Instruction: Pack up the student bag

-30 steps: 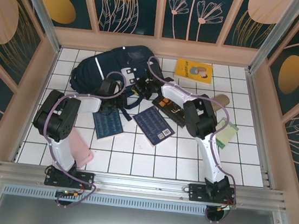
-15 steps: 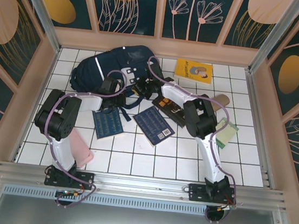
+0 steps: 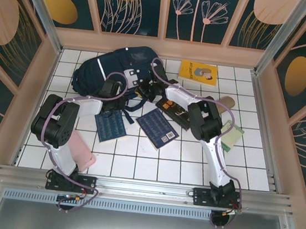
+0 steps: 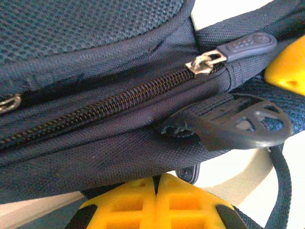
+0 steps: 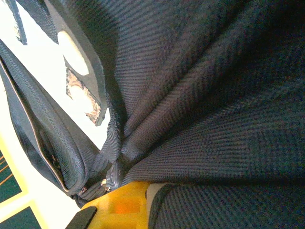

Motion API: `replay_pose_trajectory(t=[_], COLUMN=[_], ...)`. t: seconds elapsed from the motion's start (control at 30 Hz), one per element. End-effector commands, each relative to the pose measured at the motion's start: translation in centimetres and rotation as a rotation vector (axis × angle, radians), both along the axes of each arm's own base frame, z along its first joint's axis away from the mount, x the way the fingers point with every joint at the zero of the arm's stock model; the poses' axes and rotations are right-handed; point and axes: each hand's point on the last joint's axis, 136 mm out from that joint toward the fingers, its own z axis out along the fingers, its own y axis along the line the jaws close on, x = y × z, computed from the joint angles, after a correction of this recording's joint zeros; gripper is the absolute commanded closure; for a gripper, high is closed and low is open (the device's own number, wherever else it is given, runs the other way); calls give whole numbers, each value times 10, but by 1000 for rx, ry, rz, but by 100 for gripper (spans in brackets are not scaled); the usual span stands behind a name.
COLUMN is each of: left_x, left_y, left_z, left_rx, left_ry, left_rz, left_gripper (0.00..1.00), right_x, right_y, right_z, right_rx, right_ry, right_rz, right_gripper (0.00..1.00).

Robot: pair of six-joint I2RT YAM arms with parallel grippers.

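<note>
1. Student bag lies upper left on the tiled worktop; its zipper is shut.
2. Left fingers are pressed together, empty; right fingers pinch bag fabric.
3. Yellow book and blue notebooks lie outside, so packing looks barely begun.

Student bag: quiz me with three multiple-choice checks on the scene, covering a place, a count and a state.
1. The yellow book lies: A) on the student bag; B) on the tiles to the bag's right; C) under the bag.
2. How many dark blue books lie on the tiles? A) two; B) one; C) four.
3. The zip in the left wrist view is: A) gaping; B) torn off; C) closed up to the slider.
Key: 1B, bare tiles separate book and bag; 2A, both lie on the bag's near side; 3C, the teeth mesh.
</note>
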Motion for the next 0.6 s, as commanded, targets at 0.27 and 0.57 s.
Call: replay_pose_trajectory(t=[0.27,0.57], left_x=[5,4], left_y=[3,6], left_z=[-38,-56], left_rx=[32,83], left_ry=[105,144], left_rz=[-26,-15], left_gripper=[95,91], right_x=[40,39], right_y=[-37,-36], right_z=[15,16], right_rx=[-18,-14], right_ry=[-94,-93], right_rz=[-120,-117], right_gripper=[100,100])
